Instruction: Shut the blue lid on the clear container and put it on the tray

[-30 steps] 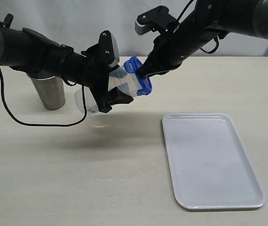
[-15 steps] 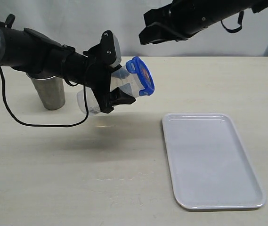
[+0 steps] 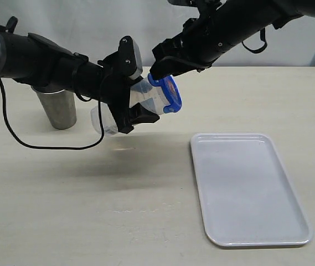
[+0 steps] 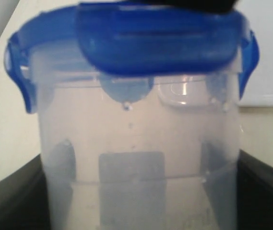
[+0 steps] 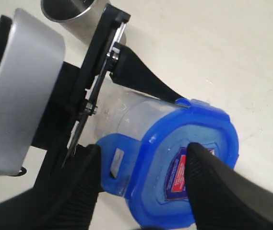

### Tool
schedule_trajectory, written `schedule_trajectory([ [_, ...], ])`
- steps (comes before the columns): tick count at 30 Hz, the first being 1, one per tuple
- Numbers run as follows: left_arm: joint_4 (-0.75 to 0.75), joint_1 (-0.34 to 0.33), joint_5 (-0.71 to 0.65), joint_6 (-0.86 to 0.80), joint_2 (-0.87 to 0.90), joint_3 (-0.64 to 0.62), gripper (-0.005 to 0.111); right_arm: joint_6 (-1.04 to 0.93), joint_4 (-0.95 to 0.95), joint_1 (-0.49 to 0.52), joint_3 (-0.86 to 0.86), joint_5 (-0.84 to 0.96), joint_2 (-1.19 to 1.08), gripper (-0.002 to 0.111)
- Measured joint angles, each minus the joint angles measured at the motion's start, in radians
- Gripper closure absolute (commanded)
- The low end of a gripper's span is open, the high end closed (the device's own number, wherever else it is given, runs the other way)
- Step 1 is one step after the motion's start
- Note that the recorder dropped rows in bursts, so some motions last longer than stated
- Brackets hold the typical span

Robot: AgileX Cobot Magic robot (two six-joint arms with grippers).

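My left gripper (image 3: 133, 104) (image 4: 138, 203) is shut on the clear container (image 3: 146, 98) (image 4: 136, 120), holding it tilted in the air with its mouth toward the right. The blue lid (image 3: 169, 93) (image 4: 155, 43) (image 5: 198, 163) sits on that mouth, sticker facing outward. My right gripper (image 3: 156, 72) (image 5: 141, 179) is open at the lid's upper edge. One of its fingers (image 5: 74, 191) is outside a raised flap tab and the other lies over the lid's top face. The white tray (image 3: 250, 188) lies on the table at the lower right, holding nothing.
A tapered steel cup (image 3: 57, 108) (image 5: 71, 9) stands at the back left, behind the left arm. A black cable (image 3: 35, 145) loops down from that arm onto the table.
The right gripper left the lid's side, lifted away up and to the right, then came back down onto the lid's upper flap. The left gripper and container stayed put.
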State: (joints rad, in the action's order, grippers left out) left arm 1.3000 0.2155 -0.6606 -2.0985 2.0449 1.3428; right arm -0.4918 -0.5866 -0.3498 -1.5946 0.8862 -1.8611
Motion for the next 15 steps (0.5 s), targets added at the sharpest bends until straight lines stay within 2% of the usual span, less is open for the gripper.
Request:
schedule_trajectory([
  [4,0.0,0.0,0.0,0.0,0.0,0.0,0.107,0.005,0.0,-0.003,0.004,0.0,0.0,0.058],
  [10,-0.003,0.0,-0.002,0.0,0.0,0.0,0.107,0.007,0.048,-0.045,0.004,-0.005,-0.013,0.073],
  [15,-0.011,-0.002,0.003,0.0,0.0,0.0,0.107,0.016,0.095,-0.068,0.004,-0.028,-0.021,0.074],
])
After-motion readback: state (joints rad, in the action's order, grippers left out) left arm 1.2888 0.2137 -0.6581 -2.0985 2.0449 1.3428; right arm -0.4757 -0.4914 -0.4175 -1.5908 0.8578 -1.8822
